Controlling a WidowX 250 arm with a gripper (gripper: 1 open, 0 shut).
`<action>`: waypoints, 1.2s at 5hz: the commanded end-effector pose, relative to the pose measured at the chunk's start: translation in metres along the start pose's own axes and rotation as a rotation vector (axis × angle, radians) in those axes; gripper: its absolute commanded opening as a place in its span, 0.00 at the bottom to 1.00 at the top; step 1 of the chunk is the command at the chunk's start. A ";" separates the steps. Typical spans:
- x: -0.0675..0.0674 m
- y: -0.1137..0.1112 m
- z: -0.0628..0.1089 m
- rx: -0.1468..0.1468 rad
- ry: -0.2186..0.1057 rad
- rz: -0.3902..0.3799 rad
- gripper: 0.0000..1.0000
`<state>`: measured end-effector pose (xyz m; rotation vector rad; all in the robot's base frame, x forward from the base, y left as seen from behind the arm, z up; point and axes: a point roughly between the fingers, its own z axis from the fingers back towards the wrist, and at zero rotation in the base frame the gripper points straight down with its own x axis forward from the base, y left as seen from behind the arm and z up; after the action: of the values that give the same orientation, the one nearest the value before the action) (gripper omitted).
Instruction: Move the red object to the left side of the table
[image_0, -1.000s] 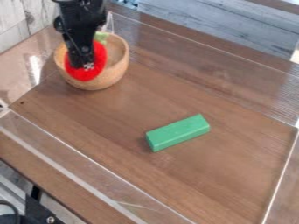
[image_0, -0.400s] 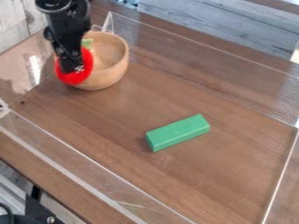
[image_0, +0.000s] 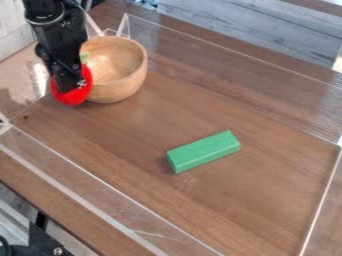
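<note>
The red object (image_0: 74, 94) is a small bright-red toy fruit, hanging just left of the wooden bowl (image_0: 118, 67), at the table's back left. My black gripper (image_0: 67, 81) comes down from above and is shut on it, its fingers covering the fruit's upper part. The fruit sits low over the dark wood-grain table (image_0: 201, 110), near the left rim; whether it touches the surface I cannot tell.
A green rectangular block (image_0: 203, 152) lies flat near the middle right of the table. A clear raised rim (image_0: 80, 195) runs around the table's edges. The wooden bowl shows nothing inside it.
The gripper has carried the red object leftward from over the bowl, to beside the bowl's left wall. The bowl and green block have stayed put.
</note>
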<state>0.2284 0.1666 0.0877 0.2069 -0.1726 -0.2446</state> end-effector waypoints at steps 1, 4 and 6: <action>0.013 0.007 -0.003 0.028 -0.031 0.063 0.00; 0.040 0.037 -0.040 0.006 0.009 0.305 0.00; 0.036 0.041 -0.042 -0.023 0.032 0.344 1.00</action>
<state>0.2723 0.1968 0.0431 0.1170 -0.1140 0.0975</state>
